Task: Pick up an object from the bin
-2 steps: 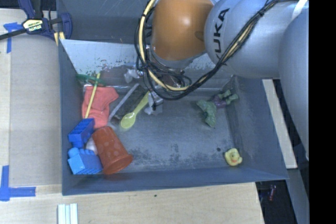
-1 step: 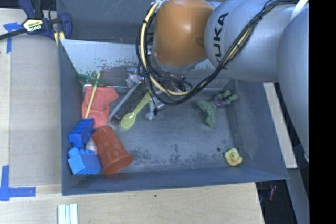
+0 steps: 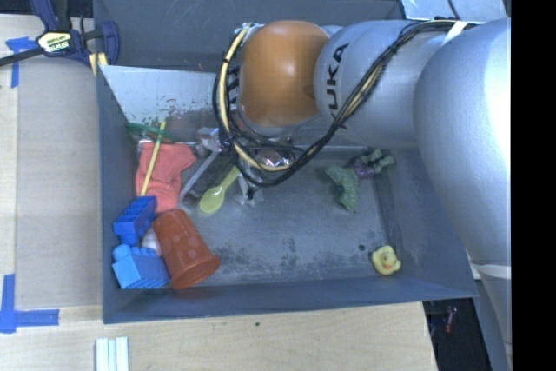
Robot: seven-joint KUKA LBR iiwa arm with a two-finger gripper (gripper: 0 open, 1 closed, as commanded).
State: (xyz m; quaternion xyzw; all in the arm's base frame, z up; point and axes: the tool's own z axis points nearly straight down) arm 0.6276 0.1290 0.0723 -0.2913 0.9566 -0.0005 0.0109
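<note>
My gripper (image 3: 219,189) hangs under the arm's orange cover, low over the left-middle of the bin. Two dark fingers (image 3: 196,177) stand apart, so it is open. Between them lies a yellow-green plastic spoon (image 3: 214,199), its bowl toward the bin's front and its handle running up under the gripper. Whether the fingers touch the spoon I cannot tell. Just left of the gripper a pink cloth (image 3: 168,170) lies crumpled, with a thin yellow stick (image 3: 153,157) across it. A red ribbed cup (image 3: 184,248) lies on its side in front of the spoon.
Two blue blocks (image 3: 135,222) (image 3: 139,268) sit in the front left corner beside the cup. A green toy figure (image 3: 344,186) and a small purple-green piece (image 3: 374,161) lie right of the gripper. A small yellow duck (image 3: 385,260) rests near the front right wall.
</note>
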